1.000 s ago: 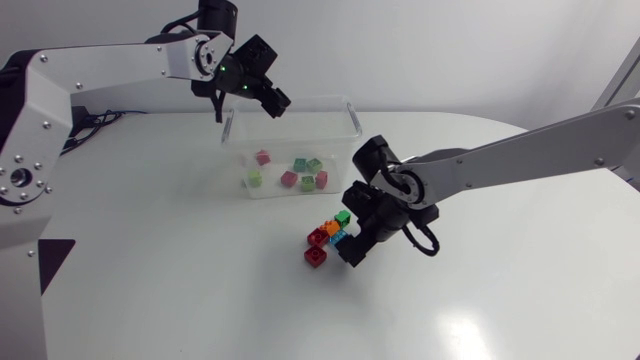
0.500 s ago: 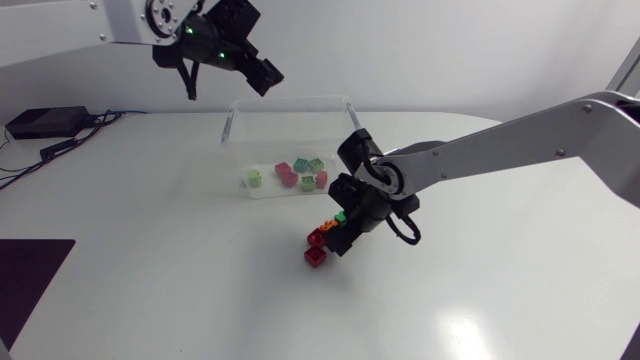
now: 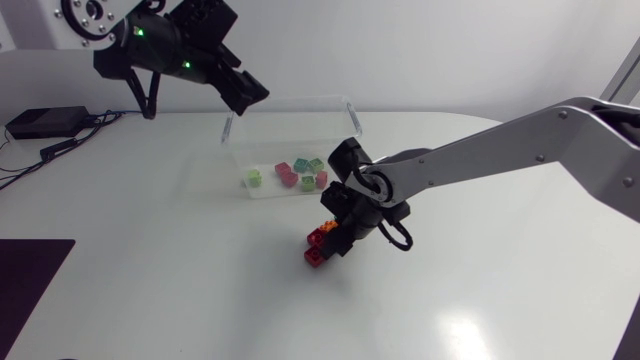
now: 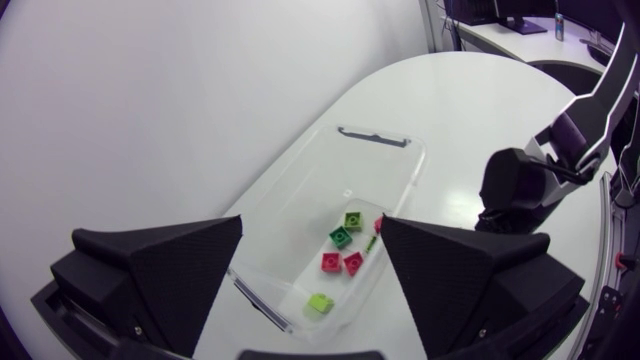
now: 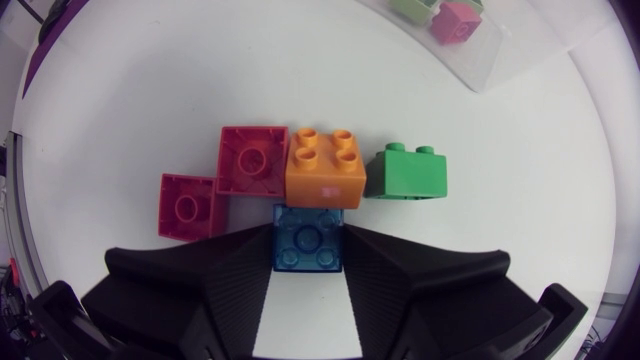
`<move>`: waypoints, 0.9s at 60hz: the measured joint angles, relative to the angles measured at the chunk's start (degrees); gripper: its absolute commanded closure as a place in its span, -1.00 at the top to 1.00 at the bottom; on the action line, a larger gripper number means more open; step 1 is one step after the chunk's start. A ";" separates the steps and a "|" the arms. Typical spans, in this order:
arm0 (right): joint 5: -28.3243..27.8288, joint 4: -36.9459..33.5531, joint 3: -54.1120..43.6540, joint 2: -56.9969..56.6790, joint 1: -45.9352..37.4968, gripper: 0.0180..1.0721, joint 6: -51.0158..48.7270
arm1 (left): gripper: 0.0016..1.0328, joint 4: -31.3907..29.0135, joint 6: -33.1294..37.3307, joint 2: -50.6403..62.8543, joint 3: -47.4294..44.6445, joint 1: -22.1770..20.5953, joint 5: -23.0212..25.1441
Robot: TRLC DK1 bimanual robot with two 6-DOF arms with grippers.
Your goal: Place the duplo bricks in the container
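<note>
A clear plastic container (image 3: 345, 118) stands at the back of the table with several green and pink bricks (image 3: 300, 174) in it. In front of it lies a small pile: two red bricks (image 5: 250, 160), an orange brick (image 5: 325, 165) and a green brick (image 5: 405, 172). My right gripper (image 3: 336, 238) is down on this pile, shut on a blue brick (image 5: 308, 240) that sits against the orange one. The blue brick is hidden in the head view. My left gripper (image 3: 243, 92) hangs open and empty, high over the container's (image 4: 375, 140) far left corner.
The white table (image 3: 180, 260) spreads wide to the left of and in front of the pile. My right arm (image 4: 520, 190) shows beyond the container in the left wrist view. A black box with cables (image 3: 40, 122) lies at the table's far left.
My right gripper moved left onto the pile and its fingers closed on the blue brick. My left arm rose and swung left, away from above the container.
</note>
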 measured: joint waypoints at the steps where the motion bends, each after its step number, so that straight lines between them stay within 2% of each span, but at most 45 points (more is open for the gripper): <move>1: 0.02 0.22 -0.15 -0.20 0.00 -0.50 0.09 | 0.84 0.00 0.13 -0.50 -0.85 -0.39 -0.28; 21: 0.22 0.33 -7.28 -12.07 -0.85 -0.51 0.33 | 0.83 -0.46 1.18 -3.54 -18.93 -10.99 -5.01; 36: 0.24 -1.33 -8.02 -21.00 -3.78 -0.51 0.33 | 0.83 0.15 0.37 0.15 -21.22 -17.05 -5.53; 54: 0.24 -3.98 -3.41 -23.96 -7.19 -0.50 0.33 | 0.83 0.52 -2.67 7.02 -23.41 -21.20 -5.86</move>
